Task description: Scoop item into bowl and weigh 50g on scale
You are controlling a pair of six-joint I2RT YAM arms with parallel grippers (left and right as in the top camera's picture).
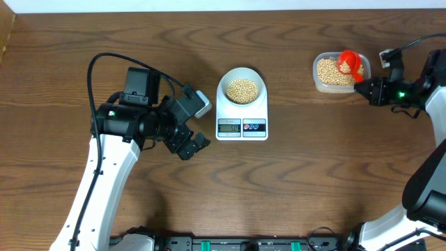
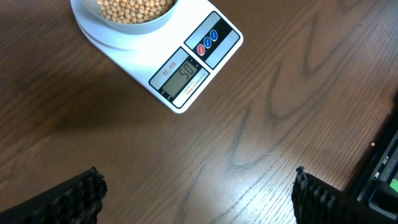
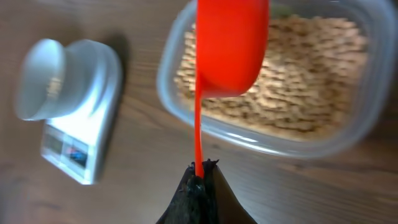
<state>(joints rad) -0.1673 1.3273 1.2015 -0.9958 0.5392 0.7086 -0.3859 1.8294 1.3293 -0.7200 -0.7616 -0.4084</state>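
My right tool [image 3: 200, 173] is clamped on the thin handle of the light, stiff red scoop [image 3: 230, 43] over the tub [image 3: 261, 138]. My left tool [image 2: 199, 191] stands apart, empty. The beans [image 1: 242, 90] cover the bottom of the bowl [image 1: 223, 84] on the scale [image 1: 261, 113], loose and probably quick to spill.

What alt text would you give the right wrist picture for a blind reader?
A red scoop, its thin handle pinched in shut black jaws at the bottom, hangs over a clear tub of beans. To the left, blurred, a white bowl sits on a white scale on a wooden table.
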